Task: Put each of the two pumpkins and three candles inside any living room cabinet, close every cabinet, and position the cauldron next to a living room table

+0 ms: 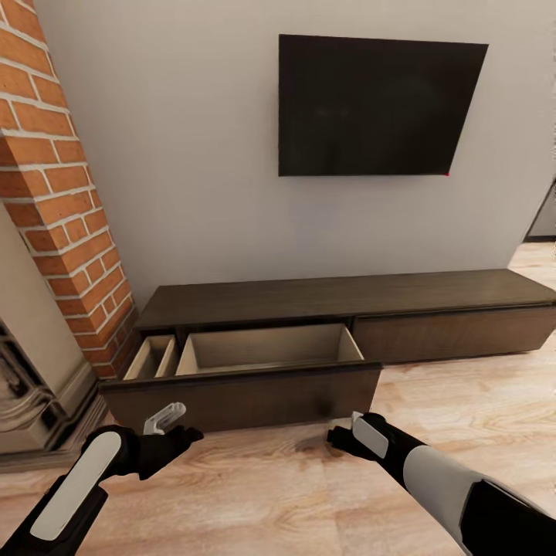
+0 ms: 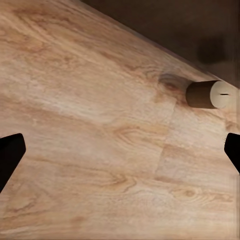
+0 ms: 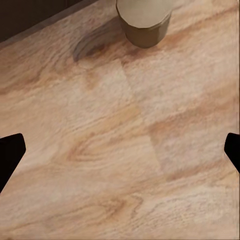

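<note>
The cabinet (image 1: 432, 328) is a long low dark brown unit against the wall. Its left drawer (image 1: 239, 395) is pulled out, and its pale beige inside holds nothing that I can see. One candle (image 3: 144, 20), a short beige-grey cylinder, stands on the wood floor close to the dark drawer front, and the left wrist view catches the same candle (image 2: 207, 94) from the side. My right gripper (image 3: 120, 155) hovers open over bare floor short of the candle. My left gripper (image 2: 120, 155) is open too, above the floor. Both grippers, left (image 1: 176, 431) and right (image 1: 341, 437), hang just before the open drawer.
A red brick column (image 1: 54, 193) and a pale fireplace base (image 1: 31, 401) stand close on the left. A black TV (image 1: 378, 108) hangs on the wall above the cabinet. Wood floor (image 1: 479, 401) stretches to the right toward a doorway.
</note>
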